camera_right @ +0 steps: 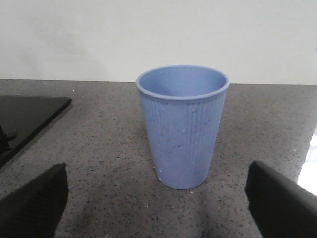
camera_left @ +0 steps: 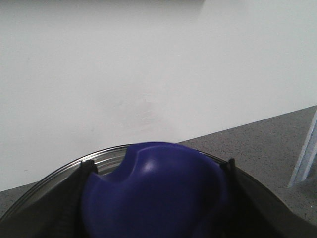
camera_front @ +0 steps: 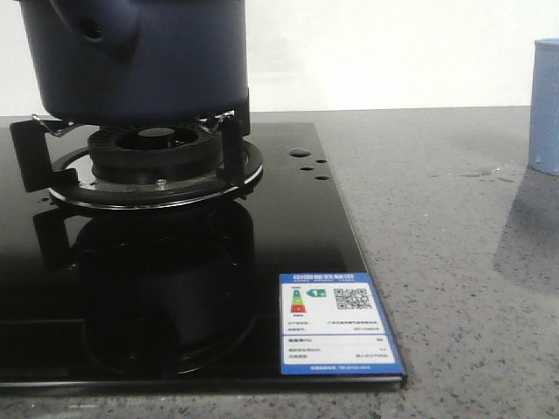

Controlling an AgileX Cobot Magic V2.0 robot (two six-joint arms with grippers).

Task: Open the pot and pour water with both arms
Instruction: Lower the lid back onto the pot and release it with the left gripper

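The front view shows the pot [camera_front: 144,57] standing on the black trivet [camera_front: 131,144] of a gas burner [camera_front: 153,157], set in a glossy black glass hob [camera_front: 175,288] at the left of the grey speckled counter [camera_front: 454,279]. The pot's stubby tubular side handle [camera_front: 100,26] juts toward the camera, its hole visible. The top of the pot is cut off by the frame, so neither a lid nor any pincer shows here. An energy label [camera_front: 336,325] sits on the hob's near right corner, and a sliver of the pale blue cup [camera_front: 545,105] stands at the far right edge, well apart from the pot.

Only the left wrist view shows what lies above the pot: a rounded dark blue knob [camera_left: 153,191] fills the space between the two dark fingers [camera_left: 74,198] of the left pincer [camera_left: 156,198], with a curved metal rim [camera_left: 74,163] behind it. The fingers sit on either side of the knob, but whether they press on it cannot be told.

Only the right wrist view shows the cup whole [camera_right: 183,131]: ribbed, upright, open-mouthed, beaded with droplets, on the counter beside the hob's corner [camera_right: 29,114]. The right pincer [camera_right: 163,198] has its fingers [camera_right: 34,203] spread wide apart, the cup just beyond the gap between them, untouched
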